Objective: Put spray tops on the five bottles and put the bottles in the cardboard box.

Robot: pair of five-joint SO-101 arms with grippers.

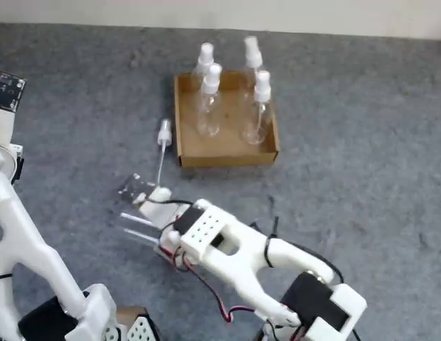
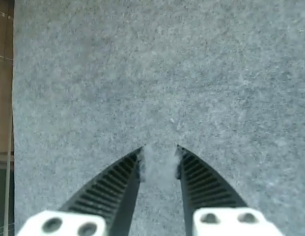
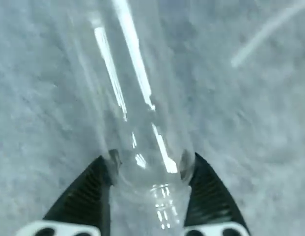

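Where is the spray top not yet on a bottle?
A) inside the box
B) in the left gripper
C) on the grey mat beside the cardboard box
C: the loose spray top lies on the mat, just outside the cardboard box.

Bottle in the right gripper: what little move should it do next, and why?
Probably tilt the bottle upright. The right gripper is clamped near its bare neck while it lies on the carpet, and a loose spray top lies beside the cardboard box, so the neck likely must point up first.
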